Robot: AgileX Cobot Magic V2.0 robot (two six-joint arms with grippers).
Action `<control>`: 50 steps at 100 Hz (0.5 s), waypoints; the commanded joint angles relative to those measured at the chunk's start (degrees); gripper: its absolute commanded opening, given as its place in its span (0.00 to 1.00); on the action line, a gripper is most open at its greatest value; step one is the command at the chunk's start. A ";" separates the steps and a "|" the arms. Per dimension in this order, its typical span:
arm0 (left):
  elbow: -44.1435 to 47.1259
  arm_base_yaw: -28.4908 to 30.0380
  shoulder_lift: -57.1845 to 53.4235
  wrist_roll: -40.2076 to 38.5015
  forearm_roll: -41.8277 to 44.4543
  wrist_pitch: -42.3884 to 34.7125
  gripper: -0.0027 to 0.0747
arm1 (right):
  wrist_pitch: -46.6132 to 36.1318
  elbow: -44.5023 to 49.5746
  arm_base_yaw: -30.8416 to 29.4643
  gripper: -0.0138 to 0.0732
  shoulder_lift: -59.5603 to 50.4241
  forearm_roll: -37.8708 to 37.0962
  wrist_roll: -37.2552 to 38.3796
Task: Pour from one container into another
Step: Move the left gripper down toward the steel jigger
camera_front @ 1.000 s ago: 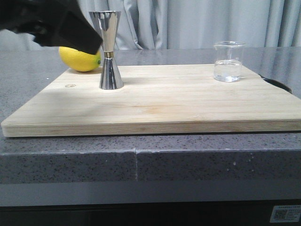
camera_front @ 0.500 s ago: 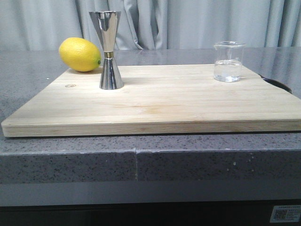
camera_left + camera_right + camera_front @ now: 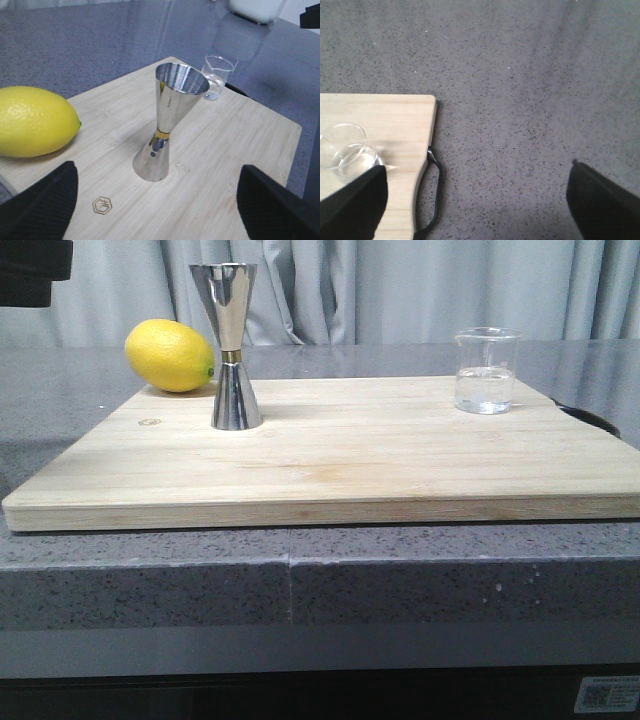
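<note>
The clear glass beaker [image 3: 487, 370] stands upright at the far right of the wooden cutting board [image 3: 330, 465], with a little clear liquid in it. Toward the board's far left stands the tall steel jigger [image 3: 232, 350], upright, a gold band at its waist. My left gripper [image 3: 157, 210] is open and hovers above the board, short of the jigger [image 3: 167, 125], nothing between its fingers. My right gripper [image 3: 477, 200] is open over the grey counter, off the board's right edge, with the beaker [image 3: 345, 150] beside one finger and untouched.
A yellow lemon [image 3: 170, 355] lies on the board's far left corner, just behind the jigger. A black handle loop [image 3: 434, 195] sticks out from the board's right edge. Part of my left arm [image 3: 30, 270] shows at the front view's upper left. Curtains hang behind the counter.
The left arm, which covered the lemon's top a second ago, lifted out of the front view; only a dark corner of it shows now. Jigger, beaker and lemon have not moved.
</note>
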 commanded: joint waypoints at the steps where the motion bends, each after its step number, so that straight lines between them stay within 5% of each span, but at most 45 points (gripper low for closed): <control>1: -1.72 -0.20 -1.10 0.33 -4.79 5.35 0.79 | -3.51 -1.49 0.22 0.91 -0.65 -0.21 -0.55; 27: -1.72 -0.74 -1.10 0.69 -5.52 6.01 0.79 | -3.72 -1.49 0.22 0.91 -0.65 -0.21 -0.55; 50: -1.72 -5.58 -1.10 10.90 -5.25 4.61 0.79 | -3.93 -1.49 0.22 0.91 -0.14 -0.21 -0.55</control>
